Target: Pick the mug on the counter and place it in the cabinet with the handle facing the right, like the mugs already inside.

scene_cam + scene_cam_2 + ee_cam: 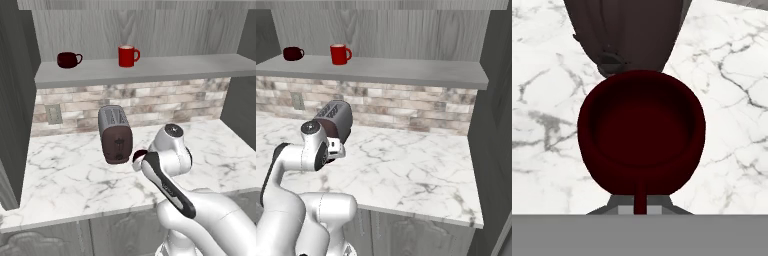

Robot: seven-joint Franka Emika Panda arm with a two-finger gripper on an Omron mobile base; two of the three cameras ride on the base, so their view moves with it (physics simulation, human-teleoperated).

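- Mug (pixel 642 135): dark maroon, glossy, squat; seen from above in the hand view, its mouth open toward the camera, its handle (pixel 640 197) pointing to the bottom edge. In the left base view a sliver of it (pixel 139 154) shows beside the wrist, above the counter (pixel 65 175).
- End effector (pixel 136 161): right at the mug; fingers hidden, so whether it grips cannot be told.
- Toaster (pixel 115 134): grey and maroon, on the counter just behind the mug.
- Cabinet shelf (pixel 150 67): carries one maroon mug (pixel 67 59) and one red mug (pixel 127 55), well apart, handles to the right.
- Backsplash: brick, with wall outlet (pixel 53 114).
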